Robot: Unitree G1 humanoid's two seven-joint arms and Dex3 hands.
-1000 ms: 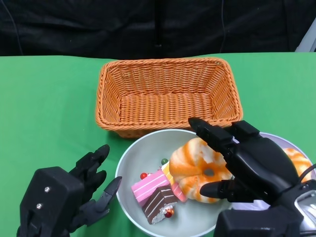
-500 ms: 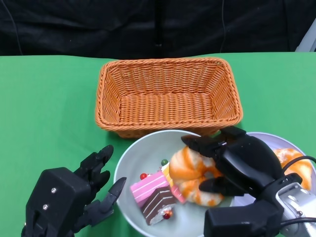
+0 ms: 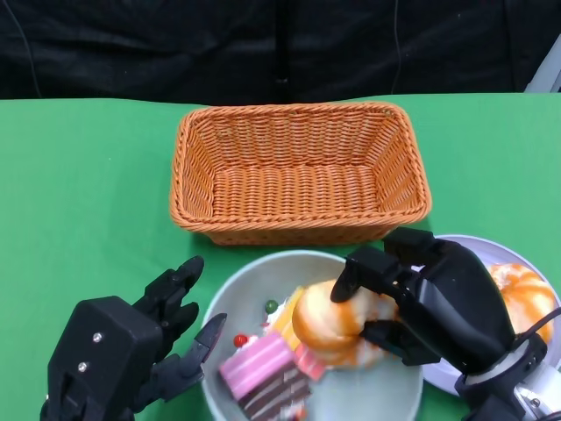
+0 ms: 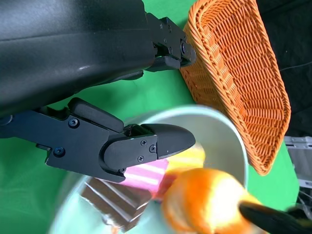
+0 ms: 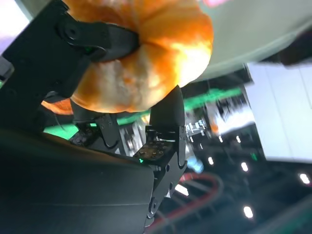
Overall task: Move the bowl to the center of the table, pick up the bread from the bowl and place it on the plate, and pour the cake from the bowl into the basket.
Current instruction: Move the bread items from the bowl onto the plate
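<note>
Table (image 3: pixel 79 175), green cloth, lying under both hands and everything else

Basket (image 3: pixel 298 171), orange wicker, sitting on the far side of both hands, just beyond the right hand; its near wall showing close to the bowl rim, contact not clear

Bowl (image 3: pixel 254 285), pale grey-green, sitting between the two hands; the left hand's fingertips lying just beside its rim, touch not certain; the right hand reaching in over its other side

Plate (image 3: pixel 478 246), pale, lying under and outboard of the right hand, mostly hidden by it; a second orange bun (image 3: pixel 526 294) resting on it beside that hand

Right hand (image 3: pixel 412 294) gripping the bread (image 3: pixel 329 320): fingers curling over the top, thumb pressing from the near side; the right wrist view showing the same clamp, one finger across the loaf, another below it

Bread, orange and white, sitting over the bowl's middle, in the right hand's fingers; whether it is touching the bowl floor cannot be told

Left hand (image 3: pixel 131 346) holding nothing, fingers spread apart and pointing toward the bowl

Cake (image 3: pixel 263 377), pink and chocolate slices, lying in the bowl between the left hand's fingertips and the bread, small red and green bits beside it
</note>
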